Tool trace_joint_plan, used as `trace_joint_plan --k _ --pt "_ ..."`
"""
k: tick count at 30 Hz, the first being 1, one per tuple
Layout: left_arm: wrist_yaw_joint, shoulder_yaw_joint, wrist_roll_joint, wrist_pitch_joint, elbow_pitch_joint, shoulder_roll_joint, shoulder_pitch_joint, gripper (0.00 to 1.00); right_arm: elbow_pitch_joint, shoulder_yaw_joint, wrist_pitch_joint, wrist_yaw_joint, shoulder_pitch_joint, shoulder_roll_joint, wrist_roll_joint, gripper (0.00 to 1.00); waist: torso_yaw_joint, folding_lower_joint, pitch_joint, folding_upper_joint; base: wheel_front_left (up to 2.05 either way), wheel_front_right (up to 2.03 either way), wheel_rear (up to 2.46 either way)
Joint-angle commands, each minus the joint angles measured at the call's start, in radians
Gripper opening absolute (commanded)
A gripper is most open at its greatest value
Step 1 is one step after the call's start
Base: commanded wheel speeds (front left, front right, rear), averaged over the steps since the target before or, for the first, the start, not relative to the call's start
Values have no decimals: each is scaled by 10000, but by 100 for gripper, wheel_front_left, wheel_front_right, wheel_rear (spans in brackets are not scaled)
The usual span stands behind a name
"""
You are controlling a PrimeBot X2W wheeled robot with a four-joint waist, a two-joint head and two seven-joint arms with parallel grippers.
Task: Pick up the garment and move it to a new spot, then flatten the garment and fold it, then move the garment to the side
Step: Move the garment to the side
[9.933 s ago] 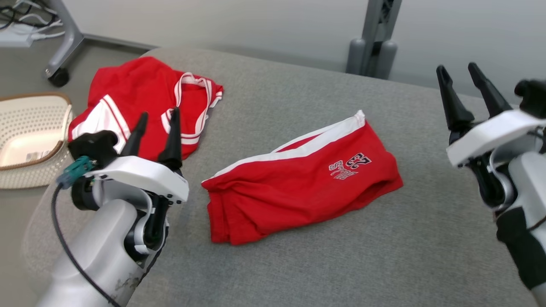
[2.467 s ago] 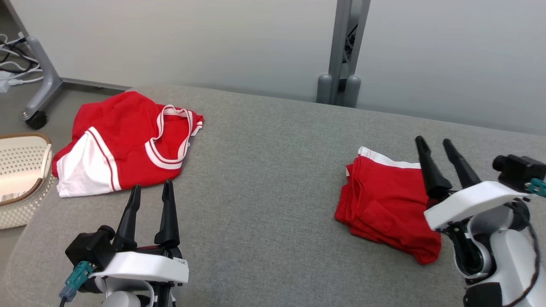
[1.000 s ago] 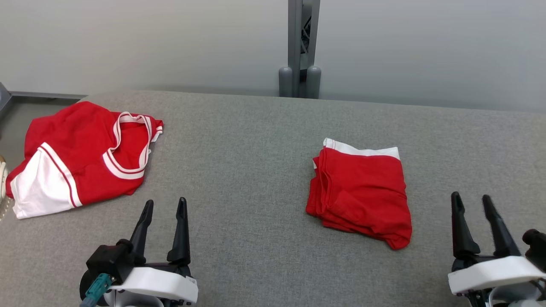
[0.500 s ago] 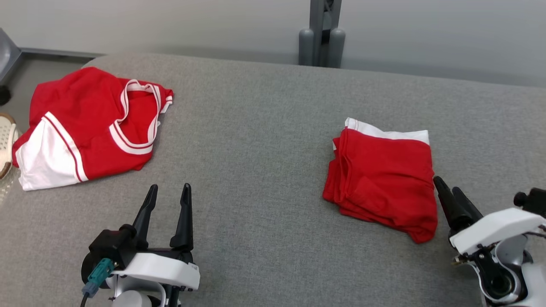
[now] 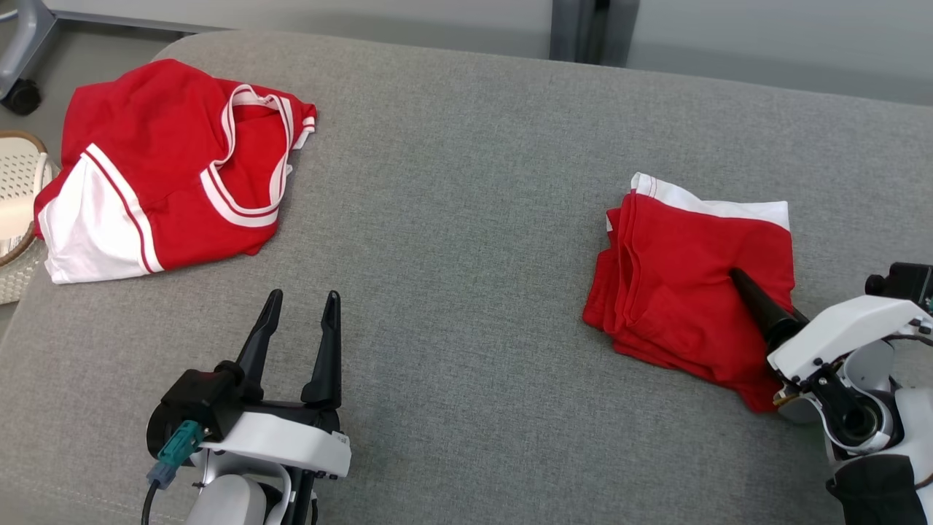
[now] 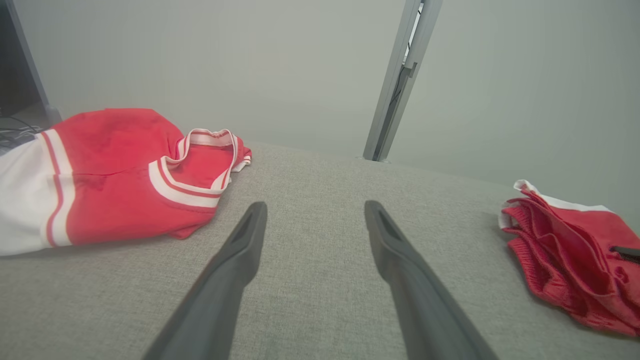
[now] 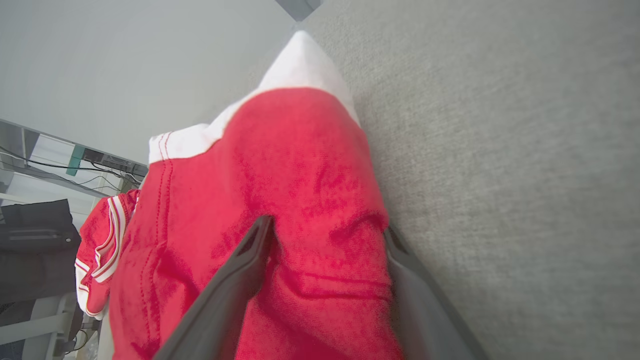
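The garment (image 5: 678,284) is a pair of red shorts with a white band, folded into a small stack on the right of the grey cushion (image 5: 452,219). My right gripper (image 5: 743,281) stands open across its near right edge. One dark finger (image 5: 758,302) lies on top of the cloth; the other is hidden by the edge. In the right wrist view a bulge of the garment (image 7: 280,165) sits between the spread fingers of the right gripper (image 7: 326,225). My left gripper (image 5: 304,295) hovers open and empty at the lower left, far from the garment (image 6: 565,250).
A red jersey (image 5: 168,168) with white trim lies at the cushion's far left corner, ahead and left of the left gripper (image 6: 315,205). A white woven basket (image 5: 14,211) stands off the left edge. A grey post (image 5: 583,29) rises behind the cushion.
The head view has tilted down. My right gripper has moved forward from beside the garment onto its right edge, one finger now over the cloth. The left gripper has moved lower and shifted a little.
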Motion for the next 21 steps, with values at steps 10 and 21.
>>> trace_joint_plan --k 10,21 --pt "-76 -249 119 -45 -86 37 -241 100 370 813 -200 -1 -430 -159 -157 0 58 0 232 0 0 0 0" --pt "-207 -660 290 -43 -171 35 -616 100 45 1855 -481 -3 -891 -1692 -1125 0 -1174 0 859 0 0 0 0"
